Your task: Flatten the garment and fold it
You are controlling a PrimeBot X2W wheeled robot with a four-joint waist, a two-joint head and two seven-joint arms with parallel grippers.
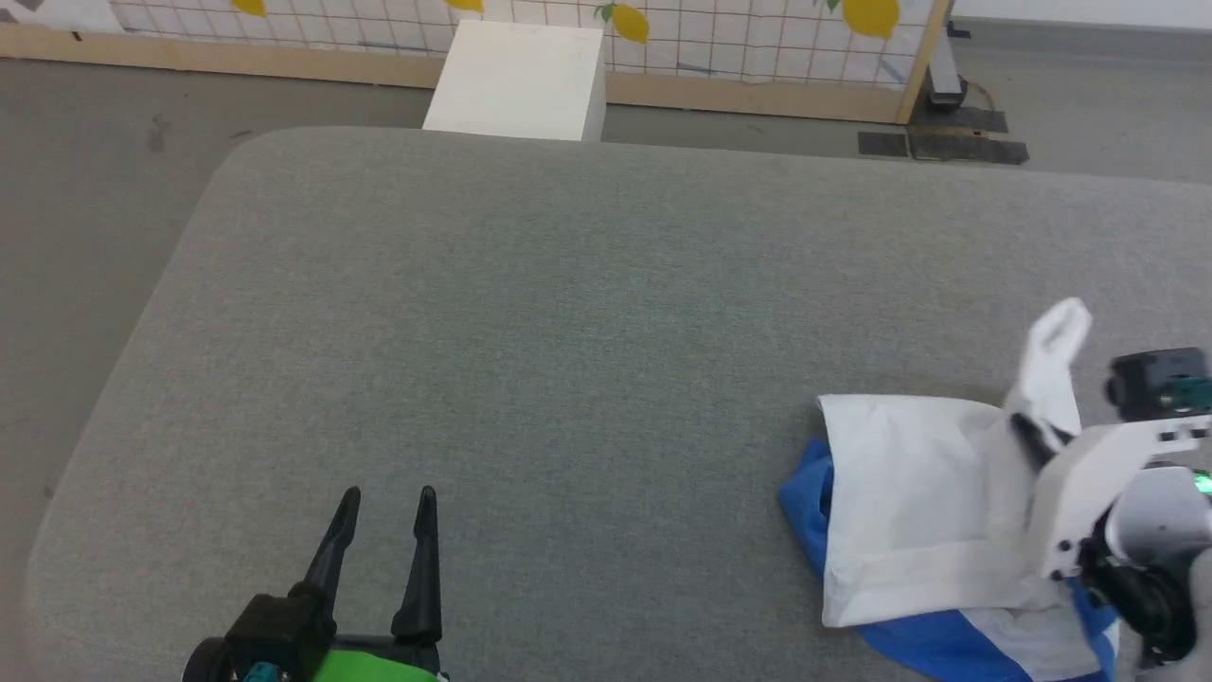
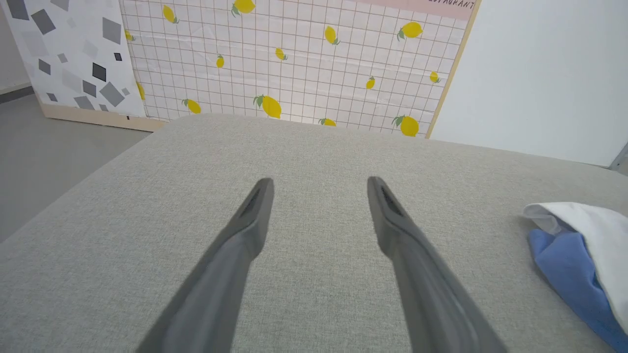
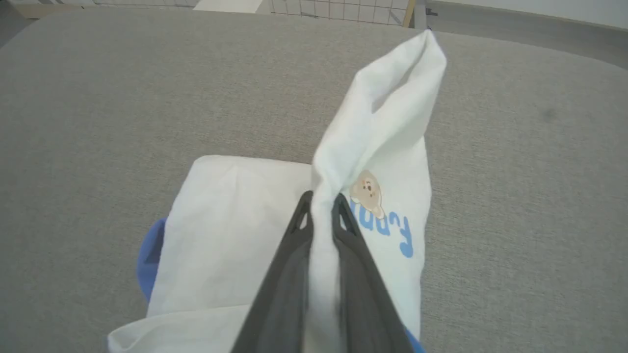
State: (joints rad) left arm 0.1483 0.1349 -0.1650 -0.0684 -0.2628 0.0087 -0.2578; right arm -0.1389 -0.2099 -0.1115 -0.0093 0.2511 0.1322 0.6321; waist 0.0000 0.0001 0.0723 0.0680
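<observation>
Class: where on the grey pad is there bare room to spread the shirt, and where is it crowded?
Free: the wide middle and far side of the grey pad, from the open left gripper across to the garment. Crowded: the near right, where the right gripper pinches the garment.

The worktop [image 1: 530,313] is a broad pad covered in grey woven cloth, with a rounded far-left corner. At its near right lies the garment [image 1: 909,493], a crumpled white shirt with blue cloth showing beneath its left and near edges.
</observation>
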